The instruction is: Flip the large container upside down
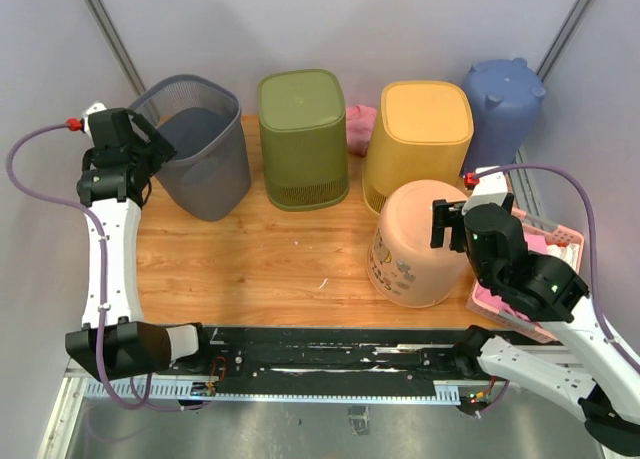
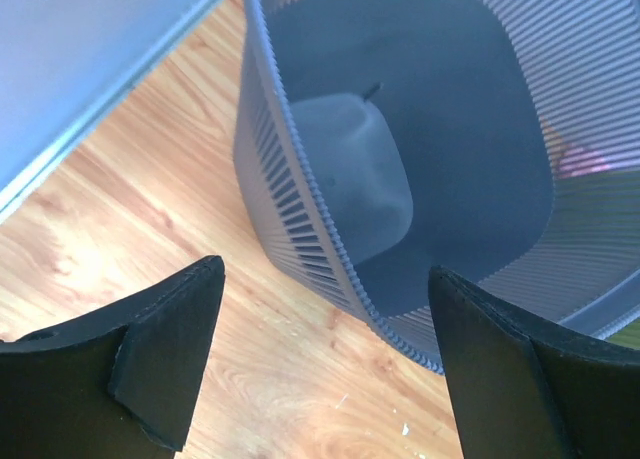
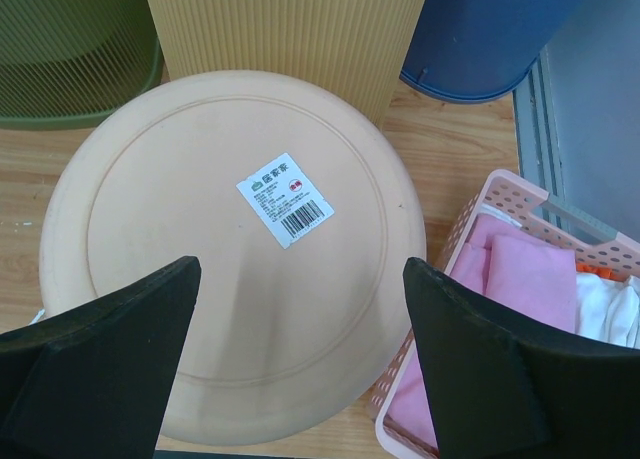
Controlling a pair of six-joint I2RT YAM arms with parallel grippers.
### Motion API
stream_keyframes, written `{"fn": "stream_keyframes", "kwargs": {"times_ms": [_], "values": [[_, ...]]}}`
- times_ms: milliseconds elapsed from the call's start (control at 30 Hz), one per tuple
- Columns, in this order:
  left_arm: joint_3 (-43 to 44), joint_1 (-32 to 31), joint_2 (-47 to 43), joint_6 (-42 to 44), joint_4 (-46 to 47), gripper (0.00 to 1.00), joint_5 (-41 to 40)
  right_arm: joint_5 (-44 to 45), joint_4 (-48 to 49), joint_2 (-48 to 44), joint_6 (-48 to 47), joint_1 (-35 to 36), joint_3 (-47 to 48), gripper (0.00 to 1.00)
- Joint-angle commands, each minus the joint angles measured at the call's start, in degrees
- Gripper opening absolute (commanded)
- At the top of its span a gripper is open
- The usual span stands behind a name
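On the bench's point(image 1: 280, 269) far left corner the grey bin point(image 1: 195, 154) is judged not yet turned, left claw point(image 2: 325, 271) and right claw point(image 3: 300, 264) held open, empty.

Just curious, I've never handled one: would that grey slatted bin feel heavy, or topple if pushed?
Probably light: the grey bin looks like thin slatted plastic and is empty. It narrows toward its base, so a push near the rim may tip it.

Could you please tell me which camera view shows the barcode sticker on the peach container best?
The right wrist view: the barcode sticker sits centred and unobstructed on the peach container's upturned base. From the top view I cannot make it out; the left wrist view misses the container.
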Motion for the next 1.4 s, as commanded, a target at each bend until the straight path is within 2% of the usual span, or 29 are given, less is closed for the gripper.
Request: {"fn": "stream_keyframes", "kwargs": {"times_ms": [0,100,233,333,400,467,633,900,1067,1100,1133,1233,1267,1300,1367], "values": [[-3.37,0.96,0.54,-3.14,6.13,0.85,4.65,-0.59,1.55,0.05,-1.64,-0.77,-0.76,0.85],[-5.39,1.92,0.81,-4.13,8.06,0.77,5.73,-0.55,1.49,-0.43,-1.65,-0.76,-1.29,0.85],[-8.24,2.16,-0.20,-5.69,10.88,0.57,7.55,-0.41,1.31,-0.88,-1.63,-0.81,-1.63,0.85],[-10.70,2.18,-1.79,-7.03,13.41,0.34,9.54,-0.31,1.44,-0.80,-1.60,-0.79,-1.80,0.85],[-12.23,2.16,-2.83,-8.15,14.95,0.14,9.83,-0.53,1.44,-0.67,-1.59,-0.81,-1.91,0.85],[-13.52,2.16,-3.81,-9.62,16.28,0.01,9.29,-0.84,1.42,-0.41,-1.64,-0.78,-2.07,0.85],[-19.73,2.23,-7.86,-14.70,23.01,0.00,8.14,-1.21,1.30,-0.27,-1.60,-0.82,-2.32,0.85],[-34.74,3.80,-14.21,-29.31,36.07,0.00,6.00,-2.64,1.38,-0.10,-0.76,-0.76,-3.19,0.85],[-43.61,3.87,-19.31,-38.73,37.81,0.00,-2.88,-3.80,1.39,0.08,0.30,-0.82,-3.77,0.85],[-44.97,3.88,-20.60,-39.98,36.91,0.05,-5.13,-3.97,1.42,0.19,0.38,-0.81,-3.92,0.85],[-46.00,3.86,-21.68,-40.56,36.01,0.17,-7.01,-4.08,1.45,0.17,0.45,-0.81,-3.94,0.85],[-46.89,3.89,-22.98,-39.69,30.98,0.66,-9.50,-4.38,2.25,0.45,0.26,-0.80,-4.39,0.85],[-46.97,3.91,-23.01,-39.08,29.72,0.77,-9.39,-4.62,2.64,0.62,0.00,-0.82,-4.38,0.85],[-47.07,3.92,-23.07,-38.29,28.61,0.85,-8.97,-4.92,2.94,0.92,-0.18,-0.78,-4.41,0.85],[-46.89,3.97,-23.36,-36.78,26.17,0.93,-7.47,-5.70,3.40,1.57,-0.58,-0.75,-4.28,0.85]]}}
